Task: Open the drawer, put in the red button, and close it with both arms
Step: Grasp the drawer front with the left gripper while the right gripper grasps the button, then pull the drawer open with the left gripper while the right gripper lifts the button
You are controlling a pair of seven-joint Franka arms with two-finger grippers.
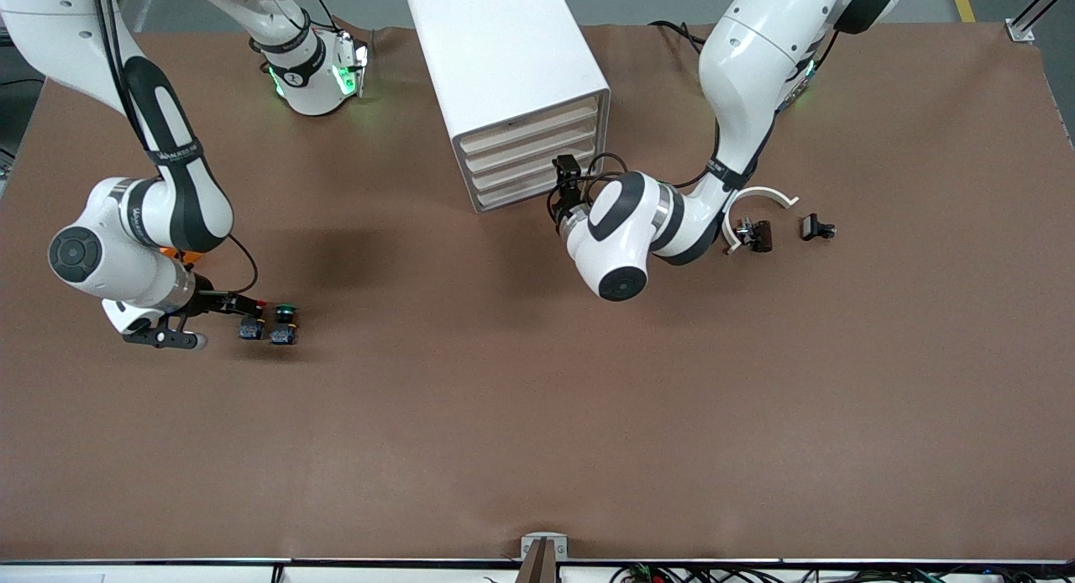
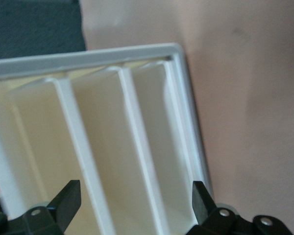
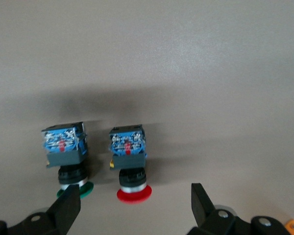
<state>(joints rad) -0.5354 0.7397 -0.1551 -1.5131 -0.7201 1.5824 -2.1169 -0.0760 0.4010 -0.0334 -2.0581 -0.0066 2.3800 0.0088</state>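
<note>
While both claws gape, only the right claw view shows the red button.

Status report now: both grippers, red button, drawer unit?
Left gripper open at drawer unit, drawers shut. Right gripper open over red button; green button close beside it.
</note>
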